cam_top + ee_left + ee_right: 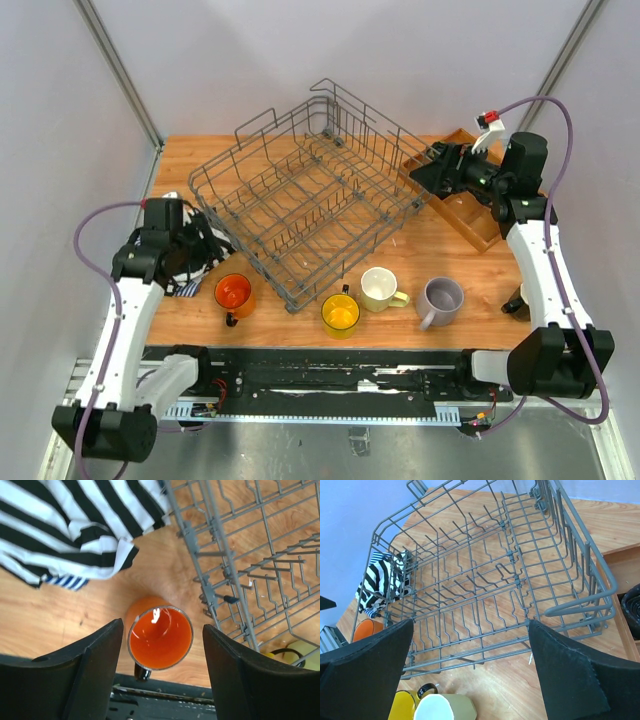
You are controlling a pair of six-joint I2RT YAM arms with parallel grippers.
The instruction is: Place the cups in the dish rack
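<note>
The right arm point(545, 270) hides most of the black mug point(511, 302). In the right wrist view, the bottom edge cuts off the yellow mug point(405, 705) and cream mug point(442, 709).

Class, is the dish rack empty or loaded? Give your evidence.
Empty: only bare tines show inside the rack. The orange cup, yellow cup, cream cup and lavender cup stand outside it, on the table.

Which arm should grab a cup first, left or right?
Left. The left gripper hangs partly open over the striped cloth, near the orange mug. The right gripper is open at the dish rack's far right edge, away from the cups.
</note>
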